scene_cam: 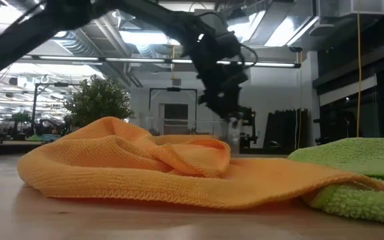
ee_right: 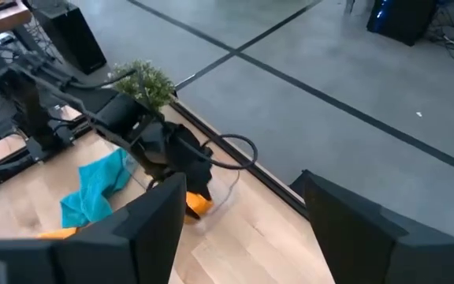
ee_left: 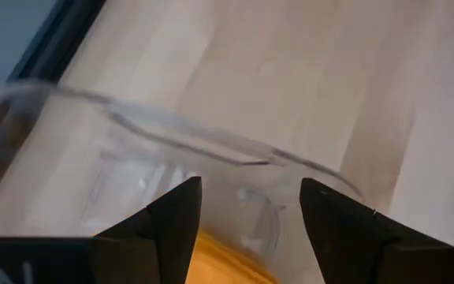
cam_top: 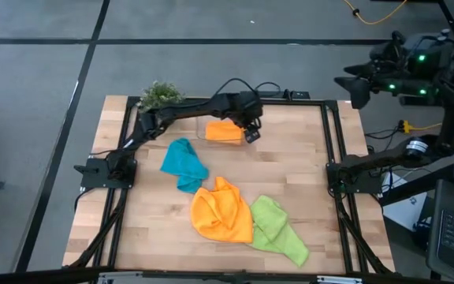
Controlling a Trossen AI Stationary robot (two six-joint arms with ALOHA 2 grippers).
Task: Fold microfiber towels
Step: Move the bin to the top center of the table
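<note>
Folded orange towel (cam_top: 224, 131) in tub (ee_left: 211, 150), no readable writing

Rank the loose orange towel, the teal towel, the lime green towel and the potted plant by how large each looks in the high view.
1. loose orange towel
2. lime green towel
3. teal towel; close to the green, so unsure
4. potted plant

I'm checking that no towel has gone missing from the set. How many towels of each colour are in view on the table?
Orange: 2, the folded orange towel in the clear tub and the crumpled orange towel.
Teal: 1, the teal towel.
Lime green: 1, the green towel.
Total: 4
</note>
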